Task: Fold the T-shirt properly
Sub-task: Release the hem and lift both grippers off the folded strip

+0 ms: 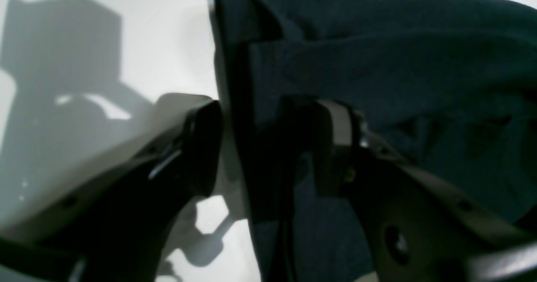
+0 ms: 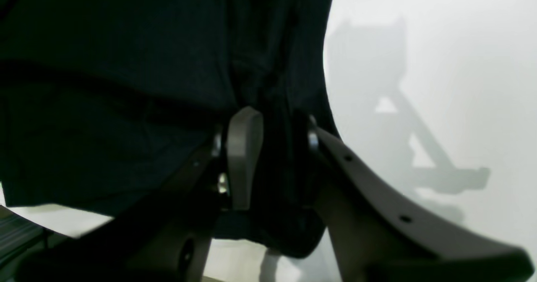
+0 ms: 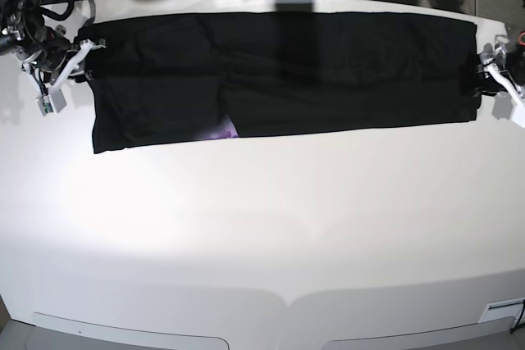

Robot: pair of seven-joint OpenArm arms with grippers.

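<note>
T-shirt (image 3: 328,71) lies flat as a long black band across the far part of the white table (image 3: 262,227), plain side up; a small purple patch of print (image 3: 223,129) shows at a gap along the near edge. Left gripper (image 1: 268,143) sits at one short end of the band: jaws spread wide, one finger (image 1: 203,147) off the cloth over bare table, the other finger (image 1: 335,139) over the fabric, and the folded edge of the shirt runs through the gap between them. No squeeze visible; the cloth lies slack between the jaws. Right gripper (image 2: 277,156) is at the opposite short end: jaws partly apart, with a bunched fold of black cloth standing between the grey finger (image 2: 244,156) and the other one. Whether the pads press that fold or merely straddle it, I cannot tell. In the base view both grippers rest just at the shirt's ends, well apart from each other. Shadows of the arms fall on the table beyond each gripper.
</note>
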